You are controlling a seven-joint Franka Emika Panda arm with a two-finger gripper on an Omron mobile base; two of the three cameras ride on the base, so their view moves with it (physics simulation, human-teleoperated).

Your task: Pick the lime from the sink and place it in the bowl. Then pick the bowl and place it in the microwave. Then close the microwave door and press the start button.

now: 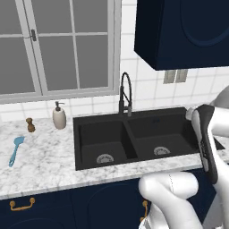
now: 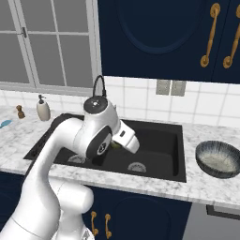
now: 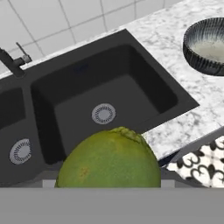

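Observation:
The yellow-green lime (image 3: 109, 158) looms large at the bottom of the hand view, covering the fingertips. My gripper (image 2: 115, 146) is shut on the lime, a sliver of which (image 2: 114, 145) shows green at the hand, above the right basin of the black sink (image 2: 159, 140) (image 1: 107, 138) (image 3: 122, 83). The striped gray-blue bowl (image 2: 218, 159) (image 3: 205, 46) stands on the marble counter to the right of the sink, nothing in it. The microwave and its door are out of view.
A tall black faucet (image 1: 125, 94) rises behind the sink's divider. Left of the sink on the counter are a soap dispenser (image 1: 59, 116), a small brown grinder (image 1: 30, 125) and a blue spatula (image 1: 15, 150). Dark blue cabinets (image 2: 159, 33) hang above.

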